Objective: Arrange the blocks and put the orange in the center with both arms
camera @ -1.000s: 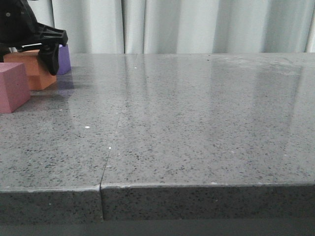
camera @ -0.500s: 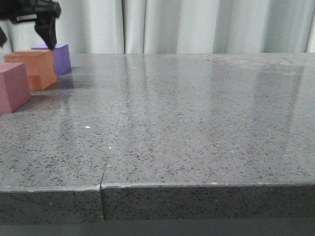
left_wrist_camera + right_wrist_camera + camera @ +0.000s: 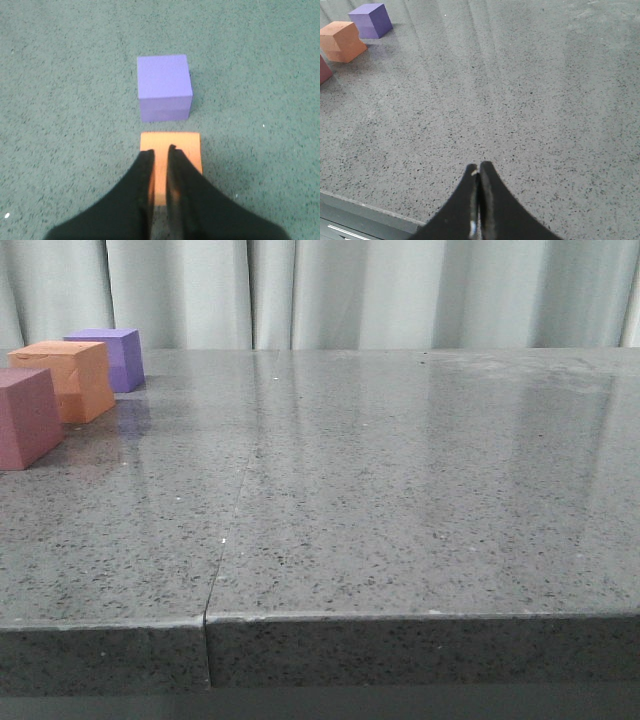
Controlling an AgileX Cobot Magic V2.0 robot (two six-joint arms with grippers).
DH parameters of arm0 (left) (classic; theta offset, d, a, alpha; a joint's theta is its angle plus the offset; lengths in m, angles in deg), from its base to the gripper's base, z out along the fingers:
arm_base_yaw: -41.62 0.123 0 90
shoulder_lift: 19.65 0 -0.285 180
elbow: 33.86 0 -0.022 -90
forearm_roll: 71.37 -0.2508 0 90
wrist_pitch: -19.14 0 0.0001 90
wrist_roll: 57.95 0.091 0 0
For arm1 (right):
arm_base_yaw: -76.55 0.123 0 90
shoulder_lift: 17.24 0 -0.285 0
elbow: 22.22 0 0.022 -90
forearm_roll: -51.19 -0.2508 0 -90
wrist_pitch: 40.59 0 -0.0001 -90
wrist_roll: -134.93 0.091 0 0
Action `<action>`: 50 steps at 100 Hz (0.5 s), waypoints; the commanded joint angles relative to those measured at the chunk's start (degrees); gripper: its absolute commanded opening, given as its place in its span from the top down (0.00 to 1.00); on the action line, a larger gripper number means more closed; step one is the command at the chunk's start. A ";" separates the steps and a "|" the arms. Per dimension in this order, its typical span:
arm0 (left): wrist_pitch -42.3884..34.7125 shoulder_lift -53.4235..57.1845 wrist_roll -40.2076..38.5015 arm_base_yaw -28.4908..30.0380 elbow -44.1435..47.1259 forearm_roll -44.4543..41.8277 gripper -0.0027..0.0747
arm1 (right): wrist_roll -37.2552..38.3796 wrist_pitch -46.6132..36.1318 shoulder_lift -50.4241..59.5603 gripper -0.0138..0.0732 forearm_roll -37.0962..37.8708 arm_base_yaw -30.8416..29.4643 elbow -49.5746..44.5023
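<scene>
Three cubes stand in a row at the table's far left in the front view: a purple one (image 3: 112, 357) farthest back, the orange one (image 3: 68, 376) in the middle, a pink-red one (image 3: 24, 416) nearest. My left gripper (image 3: 160, 150) hangs high above the orange cube (image 3: 172, 141), its fingers almost together and holding nothing; the purple cube (image 3: 164, 86) lies just beyond. It is out of the front view. My right gripper (image 3: 479, 167) is shut and empty over the table's front edge, far from the orange (image 3: 342, 41), purple (image 3: 369, 19) and pink-red (image 3: 322, 68) cubes.
The grey speckled table (image 3: 400, 490) has a seam (image 3: 232, 510) running front to back left of its middle. A pale curtain (image 3: 400, 290) hangs behind it. The table's front edge (image 3: 360, 207) lies just below the right gripper.
My left gripper was down at the orange cube, rose off it, and has now left the front view upward. The three cubes have stayed in place.
</scene>
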State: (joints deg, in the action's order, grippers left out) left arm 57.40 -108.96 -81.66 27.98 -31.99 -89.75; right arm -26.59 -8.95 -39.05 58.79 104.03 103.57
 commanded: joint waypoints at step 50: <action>-4.47 21.77 -0.66 -0.06 15.30 -0.59 0.99 | -0.55 -4.50 -0.42 0.92 0.62 -0.12 1.47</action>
State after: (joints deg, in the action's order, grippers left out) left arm 57.03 -90.74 -81.66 27.98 -16.97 -89.75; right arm -26.59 -8.95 -39.05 58.79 104.03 103.57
